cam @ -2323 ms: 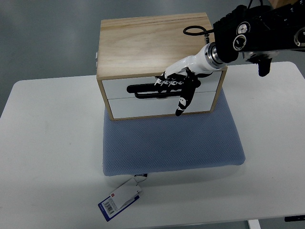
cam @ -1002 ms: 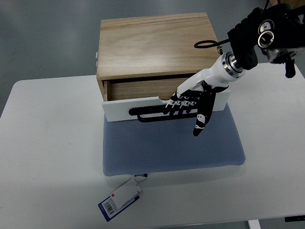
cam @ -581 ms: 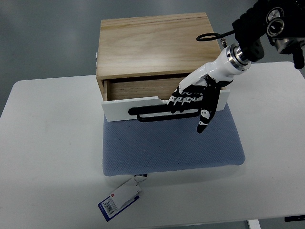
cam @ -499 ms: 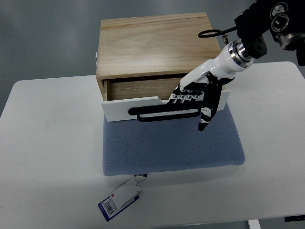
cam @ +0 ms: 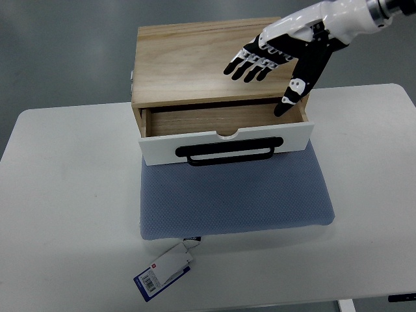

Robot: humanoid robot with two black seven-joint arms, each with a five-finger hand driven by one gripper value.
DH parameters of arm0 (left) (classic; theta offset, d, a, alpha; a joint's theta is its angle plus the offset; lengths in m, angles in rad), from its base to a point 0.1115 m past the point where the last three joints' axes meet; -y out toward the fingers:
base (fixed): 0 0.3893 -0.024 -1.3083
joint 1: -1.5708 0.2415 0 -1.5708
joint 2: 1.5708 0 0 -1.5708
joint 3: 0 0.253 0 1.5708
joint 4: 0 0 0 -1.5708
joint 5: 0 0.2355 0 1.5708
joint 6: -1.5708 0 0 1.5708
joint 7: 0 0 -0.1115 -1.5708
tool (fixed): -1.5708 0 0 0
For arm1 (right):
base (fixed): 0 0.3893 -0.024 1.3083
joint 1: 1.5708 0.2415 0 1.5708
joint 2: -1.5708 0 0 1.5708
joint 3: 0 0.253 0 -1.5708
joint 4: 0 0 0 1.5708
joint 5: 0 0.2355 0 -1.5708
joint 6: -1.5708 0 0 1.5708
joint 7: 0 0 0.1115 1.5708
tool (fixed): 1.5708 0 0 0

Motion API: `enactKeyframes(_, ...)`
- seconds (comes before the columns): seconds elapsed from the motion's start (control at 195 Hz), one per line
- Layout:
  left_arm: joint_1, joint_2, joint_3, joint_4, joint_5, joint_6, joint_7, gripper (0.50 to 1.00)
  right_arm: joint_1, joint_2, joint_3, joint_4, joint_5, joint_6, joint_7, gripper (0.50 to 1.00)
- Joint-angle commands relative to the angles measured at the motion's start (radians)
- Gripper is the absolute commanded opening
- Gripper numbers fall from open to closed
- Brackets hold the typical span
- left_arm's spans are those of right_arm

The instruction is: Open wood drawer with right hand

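The top drawer (cam: pixel 224 133) of the wooden drawer box (cam: pixel 208 58) is seen pulled out over the blue mat (cam: pixel 234 195), while the right hand (cam: pixel 292 42) is held above it, fingers spread and empty.

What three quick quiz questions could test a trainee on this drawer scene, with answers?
1. True or false: the right hand grips the black handle.
2. The drawer is: A shut, B pulled out, C removed.
3. What lies under the wooden box?

Key: 1 false, the hand is open above the box. 2 B. 3 a blue cushion on the white table.
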Motion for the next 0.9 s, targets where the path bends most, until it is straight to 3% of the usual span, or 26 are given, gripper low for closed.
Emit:
enactKeyframes(0.0, 0.0, 0.0, 0.0, 0.0, 0.0, 0.0, 0.0, 1.0, -0.064, -0.109, 0.095, -0.028, 0.002, 0.0, -0.003, 0.928)
enactKeyframes(0.072, 0.0, 0.0, 0.0, 0.0, 0.0, 0.0, 0.0, 1.0, -0.121, -0.165, 0.166, -0.043, 0.002, -0.02, -0.003, 0.928)
enactKeyframes(0.242, 0.0, 0.0, 0.0, 0.0, 0.0, 0.0, 0.0, 1.0, -0.34, -0.283, 0.397, -0.081, 0.002, -0.189, -0.006, 0.928)
enactKeyframes(0.401, 0.0, 0.0, 0.0, 0.0, 0.0, 0.0, 0.0, 1.0, -0.611, -0.288, 0.679, -0.149, 0.004, -0.379, -0.004, 0.928)
enactKeyframes(0.452, 0.0, 0.0, 0.0, 0.0, 0.0, 0.0, 0.0, 1.0, -0.611, -0.288, 0.68, -0.149, 0.004, -0.379, -0.004, 0.928)
enactKeyframes(0.457, 0.0, 0.0, 0.0, 0.0, 0.0, 0.0, 0.0, 1.0, -0.715, -0.278, 0.792, -0.172, 0.004, -0.428, -0.006, 0.928)
enactKeyframes(0.596, 0.0, 0.0, 0.0, 0.0, 0.0, 0.0, 0.0, 1.0, -0.95, -0.223, 1.029, -0.227, 0.001, -0.524, -0.007, 0.928)
enactKeyframes(0.894, 0.0, 0.0, 0.0, 0.0, 0.0, 0.0, 0.0, 1.0, -1.188, -0.013, 1.279, -0.442, -0.012, -0.665, -0.007, 0.928)
